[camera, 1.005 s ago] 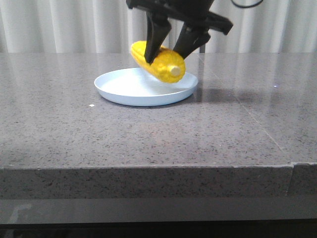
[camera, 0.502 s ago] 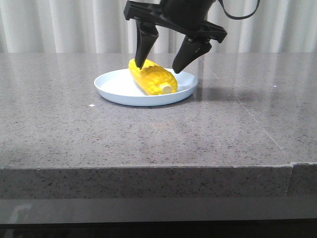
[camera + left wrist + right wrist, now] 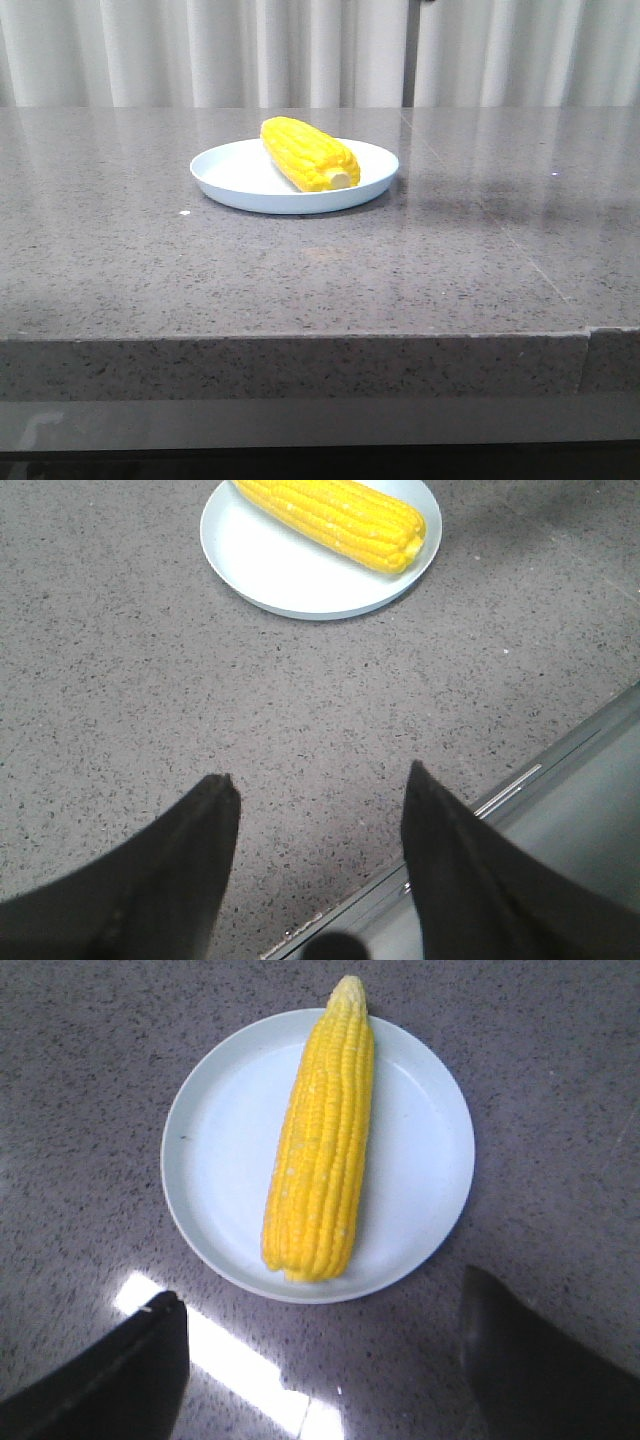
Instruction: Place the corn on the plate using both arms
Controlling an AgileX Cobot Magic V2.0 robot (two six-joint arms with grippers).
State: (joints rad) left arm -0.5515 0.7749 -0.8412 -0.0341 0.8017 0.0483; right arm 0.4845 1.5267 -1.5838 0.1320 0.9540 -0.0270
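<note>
Bright yellow tapered corn (image 3: 308, 155) across pale plate (image 3: 236, 178); both grippers (image 3: 315, 785) (image 3: 320, 1305) spread, empty.

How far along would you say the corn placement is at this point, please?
Done: the corn lies on the plate, its tapered tip just over the rim. In hand: nothing. The right gripper and the left gripper both have jaws apart and empty, and neither shows in the front view. Left: apparently nothing but parking the arms.
</note>
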